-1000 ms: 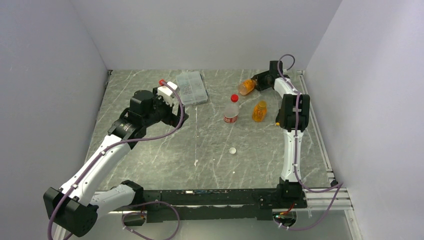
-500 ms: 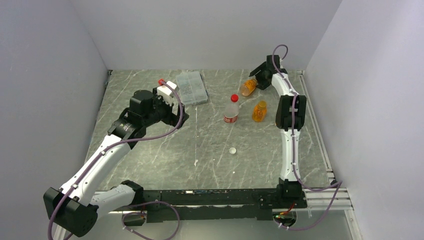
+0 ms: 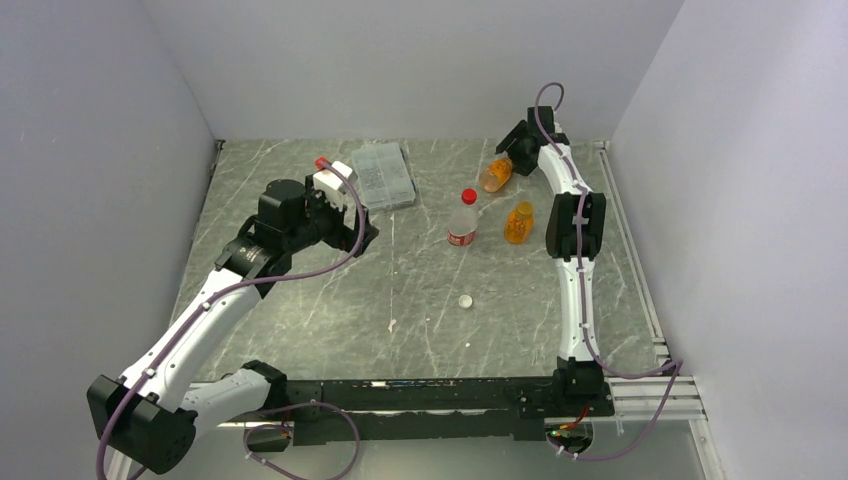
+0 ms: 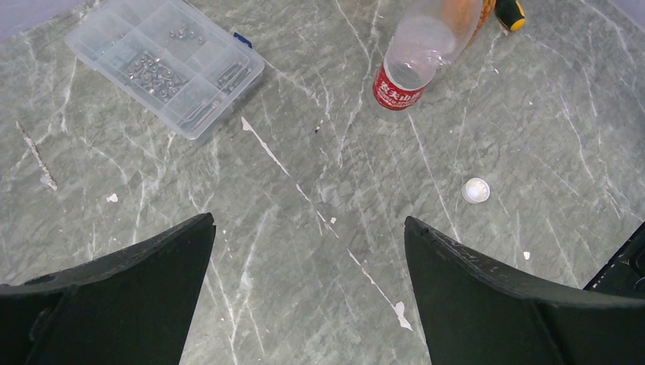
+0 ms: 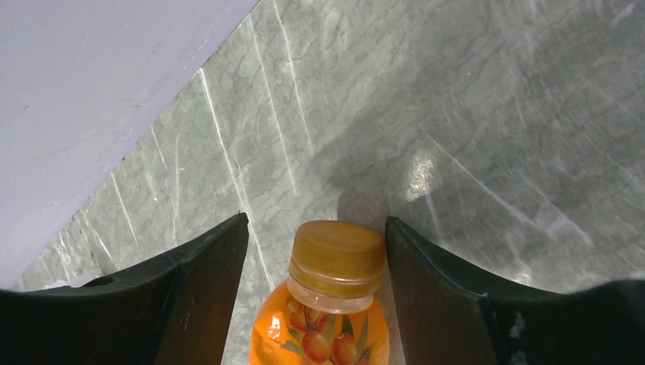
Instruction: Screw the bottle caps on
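Three bottles show on the bench (image 3: 420,335), and each one has a cap on top.

The right jaws are at the far right corner. They are still partly open and closing around an orange bottle that lies tipped over on the bench. Its orange cap (image 5: 337,255) sits on the neck and is between the open jaws.

The second orange bottle (image 3: 518,224) stands near it, and it looks capped too. The clear bottle (image 3: 461,222) with the red label stands near the middle, with its red cap (image 3: 469,196) on. It is not possible to tell if these caps are turned tight or just resting.

One whitish cap (image 3: 466,300) lies alone on the bench, well apart from every bottle. No open bottle for it can be seen.

The left jaws hang wide open above the bench and hold nothing.

So the job looks mostly done. What seems left is making the caps tight and finding a home for the loose whitish cap.
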Motion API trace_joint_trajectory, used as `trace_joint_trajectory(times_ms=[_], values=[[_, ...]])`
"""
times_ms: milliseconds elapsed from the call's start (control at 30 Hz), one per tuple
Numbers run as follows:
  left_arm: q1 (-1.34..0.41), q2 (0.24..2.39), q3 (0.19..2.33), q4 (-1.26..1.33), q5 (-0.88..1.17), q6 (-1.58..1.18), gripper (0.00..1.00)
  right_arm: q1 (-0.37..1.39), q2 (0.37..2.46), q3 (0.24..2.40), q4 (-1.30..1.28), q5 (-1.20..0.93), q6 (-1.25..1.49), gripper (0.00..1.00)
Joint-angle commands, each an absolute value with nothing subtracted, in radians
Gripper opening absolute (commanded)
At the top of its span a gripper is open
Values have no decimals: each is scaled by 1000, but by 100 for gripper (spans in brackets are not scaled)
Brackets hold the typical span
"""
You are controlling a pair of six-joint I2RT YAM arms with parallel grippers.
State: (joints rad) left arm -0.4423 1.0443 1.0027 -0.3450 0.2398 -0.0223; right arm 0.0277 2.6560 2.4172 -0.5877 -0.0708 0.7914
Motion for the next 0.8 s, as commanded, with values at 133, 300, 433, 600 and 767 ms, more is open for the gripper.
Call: trace_joint_trajectory(times_ms=[133,300,433,600,767], values=[[-434,1038,1004,-300,267,-42,99,38,2804,2422,-722,-83,755,65],[-431,1042,1003,-298,269,-49,99,38,2793,2396,-692,-100,751,50],[-430,1043,1003,-292,270,-60,99,38,2757,2364,-663,-119,739,38],[-426,1046,1007,-290,273,-76,99,39,2682,2302,-611,-128,717,21],[-425,1047,1009,-288,272,-78,99,50,2588,2228,-563,-92,669,14]])
